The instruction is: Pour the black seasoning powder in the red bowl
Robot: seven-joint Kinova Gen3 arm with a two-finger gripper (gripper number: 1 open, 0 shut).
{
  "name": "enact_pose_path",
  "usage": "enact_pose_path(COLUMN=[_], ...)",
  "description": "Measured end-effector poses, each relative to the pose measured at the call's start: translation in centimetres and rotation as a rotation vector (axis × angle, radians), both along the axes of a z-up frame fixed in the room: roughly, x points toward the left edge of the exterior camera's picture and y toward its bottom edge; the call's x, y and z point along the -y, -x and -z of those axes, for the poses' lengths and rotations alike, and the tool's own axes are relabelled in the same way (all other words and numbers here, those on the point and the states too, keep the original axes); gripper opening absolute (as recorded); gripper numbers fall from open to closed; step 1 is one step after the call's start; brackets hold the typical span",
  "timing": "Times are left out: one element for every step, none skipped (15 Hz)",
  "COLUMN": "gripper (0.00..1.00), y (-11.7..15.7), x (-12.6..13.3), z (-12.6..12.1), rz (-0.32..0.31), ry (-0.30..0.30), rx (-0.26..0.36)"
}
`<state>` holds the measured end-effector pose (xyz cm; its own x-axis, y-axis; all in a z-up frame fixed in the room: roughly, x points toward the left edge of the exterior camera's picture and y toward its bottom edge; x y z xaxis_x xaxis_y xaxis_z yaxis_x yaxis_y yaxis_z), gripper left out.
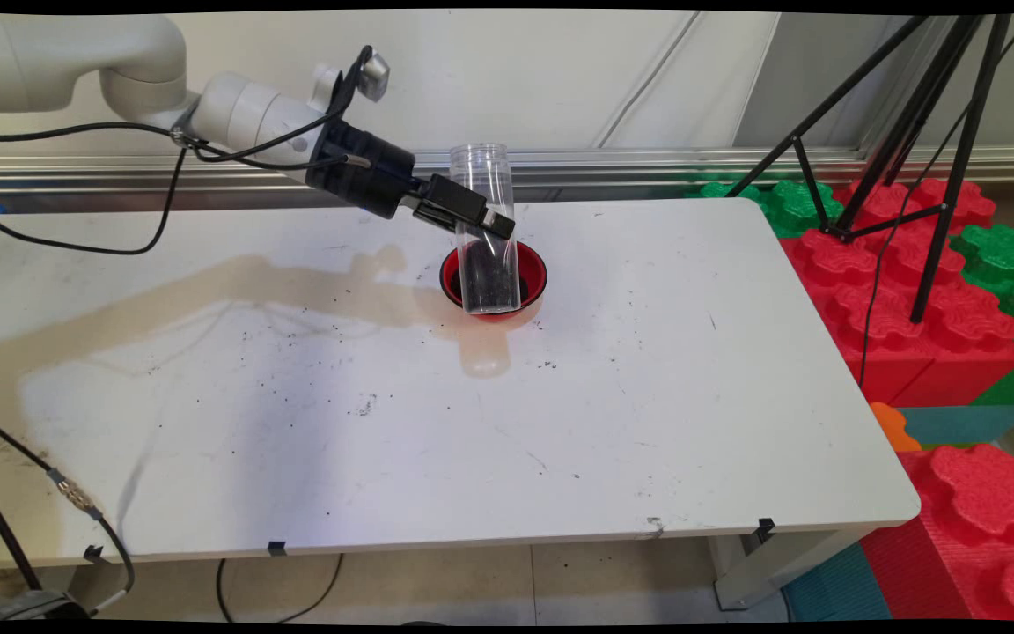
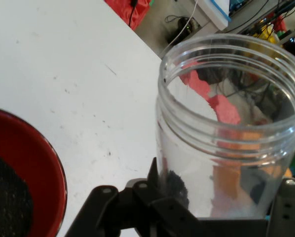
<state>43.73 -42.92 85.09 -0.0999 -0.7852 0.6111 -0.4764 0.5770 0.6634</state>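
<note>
the hand (image 1: pixel 482 231) reaches in from the upper left and pinches a clear plastic jar (image 1: pixel 487 231) around its middle, one finger on each side of the wall. the jar is held nearly upright, leaning slightly, with its threaded open mouth at the top and its base over a red bowl (image 1: pixel 535 262). whether the base touches the bowl or hangs just above it cannot be told. black granules (image 1: pixel 491 277) fill the lower part of the jar, and more of the same dark grains lie inside the bowl. in the hand view the jar (image 2: pixel 231 133) fills the right side, its ribbed rim wide open, with the hand (image 2: pixel 221 207) closed on it from below and the red bowl (image 2: pixel 39 168) showing at the lower left, dark grains in its hollow.

the bowl stands on the white surface (image 1: pixel 648 396) toward its far edge, a little right of centre. small black specks (image 1: pixel 364 407) are scattered across the surface, mostly near and left of the bowl. black cables (image 1: pixel 120 132) hang from the arm at the far left, and another cable (image 1: pixel 76 502) trails over the near left corner. to the right of the surface stand large red and green foam blocks (image 1: pixel 929 299), with a black tripod (image 1: pixel 921 132) set on them. more red blocks (image 1: pixel 991 528) sit at the near right.
</note>
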Motion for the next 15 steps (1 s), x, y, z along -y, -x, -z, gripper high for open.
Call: enact_pose_path(gripper=[0.0, 0.0, 0.0, 0.0, 0.0, 0.0, 0.0, 0.0, 0.0, 0.0, 0.0, 0.0, 0.0, 0.0, 0.0], y=[0.2, 0.3, 0.4, 0.6, 0.7, 0.9, 1.1, 1.3, 1.5, 1.6, 1.9, 2.0, 2.2, 2.4, 2.5], x=[-0.3, -0.5, -0.8, -1.0, -1.4, -1.6, -1.9, -2.1, -2.5, -2.7, -3.1, -3.3, -3.7, -4.0, -4.4], z=[-0.3, -0.5, -0.8, -1.0, -1.3, -1.5, -1.8, -1.9, -2.2, -2.3, -2.5, -2.6, -2.7, -2.8, -2.8], rz=[0.004, 0.006, 0.011, 0.014, 0.019, 0.023, 0.028, 0.031, 0.035, 0.038, 0.042, 0.045, 0.049, 0.052, 0.057], ry=[0.029, 0.048, 0.08, 0.102, 0.134, 0.155, 0.186, 0.207, 0.239, 0.26, 0.294, 0.315, 0.349, 0.37, 0.402], rx=[0.008, 0.014, 0.023, 0.029, 0.039, 0.044, 0.054, 0.06, 0.07, 0.077, 0.089, 0.097, 0.11, 0.119, 0.134])
